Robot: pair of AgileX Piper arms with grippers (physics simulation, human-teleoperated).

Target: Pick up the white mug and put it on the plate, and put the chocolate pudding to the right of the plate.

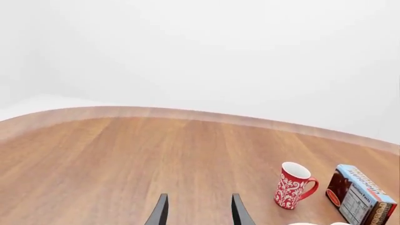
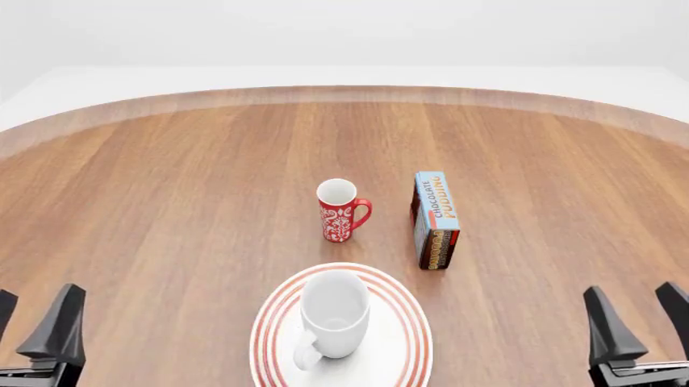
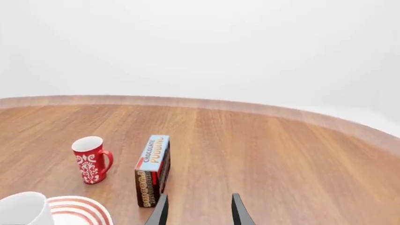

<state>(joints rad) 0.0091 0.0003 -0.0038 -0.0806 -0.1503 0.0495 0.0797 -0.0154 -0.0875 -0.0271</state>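
The white mug (image 2: 335,311) is standing upright on the plate (image 2: 404,322), its handle pointing toward the arms' side. The chocolate pudding (image 2: 435,218) is lying on its long edge on the wooden table (image 2: 161,201), just beyond the plate's right rim and apart from it. The red mug (image 2: 340,210) is sitting left of the box, behind the plate. The left gripper (image 2: 31,326) and right gripper (image 2: 637,322) are waiting at the near corners, well away from everything, fingers spread and holding nothing
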